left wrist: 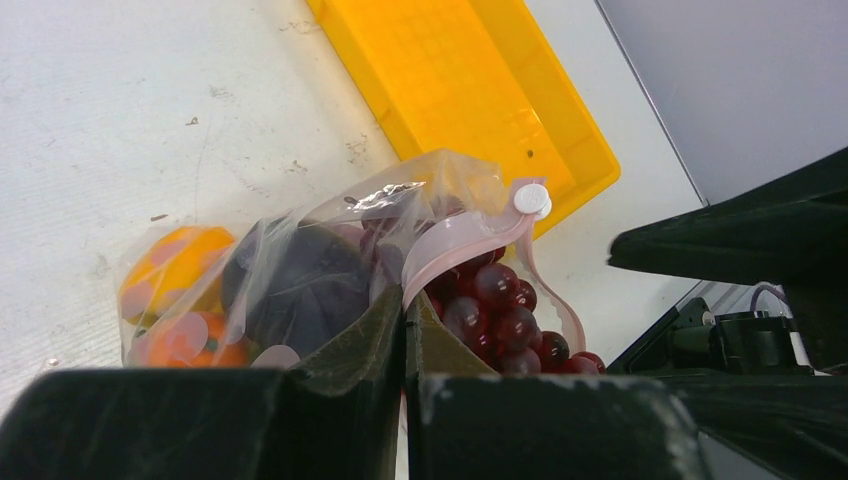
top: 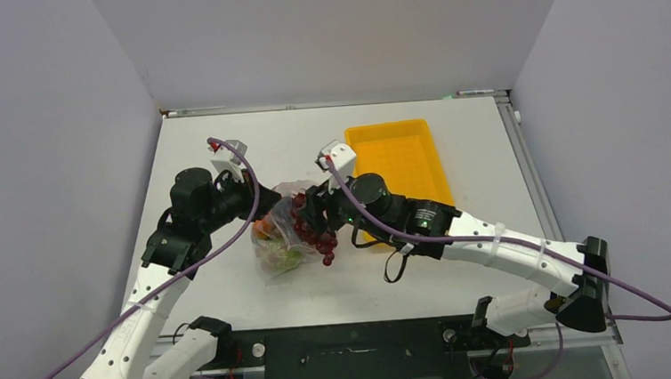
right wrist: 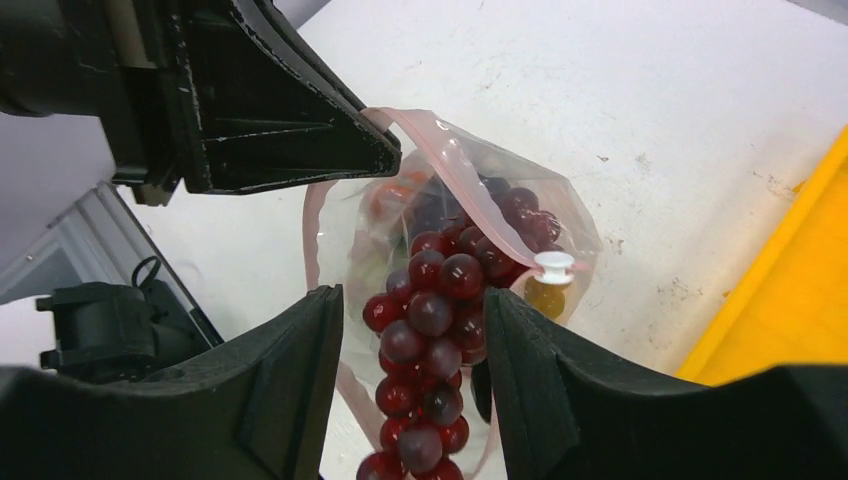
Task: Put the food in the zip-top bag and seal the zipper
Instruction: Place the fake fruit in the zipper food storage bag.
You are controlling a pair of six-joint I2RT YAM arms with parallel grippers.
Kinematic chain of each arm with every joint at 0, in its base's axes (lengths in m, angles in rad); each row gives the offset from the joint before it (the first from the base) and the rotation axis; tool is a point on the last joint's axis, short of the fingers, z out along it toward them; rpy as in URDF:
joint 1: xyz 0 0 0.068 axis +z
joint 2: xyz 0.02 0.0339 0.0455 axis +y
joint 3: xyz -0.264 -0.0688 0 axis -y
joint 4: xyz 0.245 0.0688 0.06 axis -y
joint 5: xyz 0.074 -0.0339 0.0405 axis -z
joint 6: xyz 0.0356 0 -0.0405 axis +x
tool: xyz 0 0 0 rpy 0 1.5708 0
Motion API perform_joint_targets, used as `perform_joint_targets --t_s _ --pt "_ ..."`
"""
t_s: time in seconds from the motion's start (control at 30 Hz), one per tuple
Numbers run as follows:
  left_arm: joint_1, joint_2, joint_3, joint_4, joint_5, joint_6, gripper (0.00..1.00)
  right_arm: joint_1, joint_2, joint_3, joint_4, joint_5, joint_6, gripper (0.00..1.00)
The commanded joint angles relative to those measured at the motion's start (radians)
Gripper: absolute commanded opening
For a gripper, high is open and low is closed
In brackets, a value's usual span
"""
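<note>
L hand point(left wrist: 405, 300) closed tight on the zipper point(left wrist: 455, 238) – it pinches the pink strip at the mouth of the zip-top bag point(top: 273, 245) & holds that edge up, so the mouth gapes. R hand point(right wrist: 412, 300) open, one finger each side of the grape bunch point(right wrist: 430, 330), not clamped on it; can't tell if the pads brush the grapes. Bunch sits in the bag mouth: top grapes behind clear plastic & under the strip, lower end trailing out toward the R hand. Inside the bag: dark purple eggplant point(left wrist: 305, 285), orange pieces point(left wrist: 175, 270), a green piece point(top: 283, 259) at the near end. White slider point(left wrist: 531, 198) on the zipper's far end. Bag rests on the worktop point(top: 213, 153) btwn both hands — yellow tray point(top: 387, 127) near, off to the far right of it
</note>
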Motion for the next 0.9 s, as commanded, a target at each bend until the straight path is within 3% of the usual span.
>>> perform_joint_targets --t_s 0.0,0.27,0.87 --pt "0.005 -0.006 0.004 0.032 0.009 0.007 0.00 0.008 -0.113 -0.052 -0.025 0.080 0.070 0.53" --pt "0.004 -0.007 0.004 0.034 0.011 0.007 0.00 0.008 -0.188 -0.158 -0.054 0.133 0.146 0.51" --pt "0.003 -0.003 0.004 0.032 0.010 0.007 0.00 0.009 -0.104 -0.217 -0.024 0.110 0.209 0.45"
